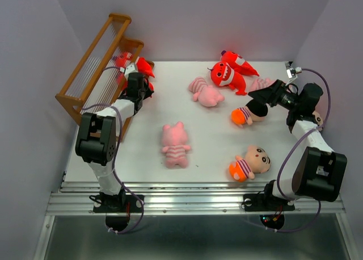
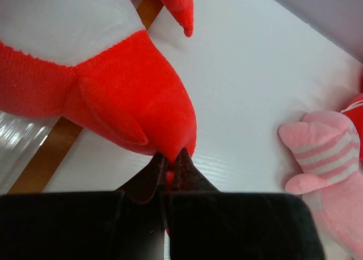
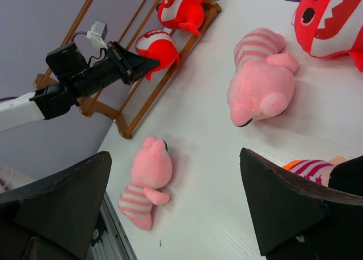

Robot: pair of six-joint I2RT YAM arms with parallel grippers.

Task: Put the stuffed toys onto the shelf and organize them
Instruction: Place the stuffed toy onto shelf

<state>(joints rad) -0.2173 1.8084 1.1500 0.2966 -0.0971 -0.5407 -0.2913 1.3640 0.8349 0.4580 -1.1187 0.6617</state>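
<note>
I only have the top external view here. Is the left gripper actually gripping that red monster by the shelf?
Observer: Yes; the left wrist view shows the left gripper shut on the pointed tip of a red monster.
Operator: And the right gripper?
Observer: Its wrist view shows the jaws wide open, empty, with the striped edge of a boy doll beside one finger.
Operator: How many monsters at the shelf?
Observer: Two: the held one and a second red monster farther along the front rail.

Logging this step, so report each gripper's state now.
Left gripper: shut on a red monster.
Right gripper: open, holding nothing.
</note>
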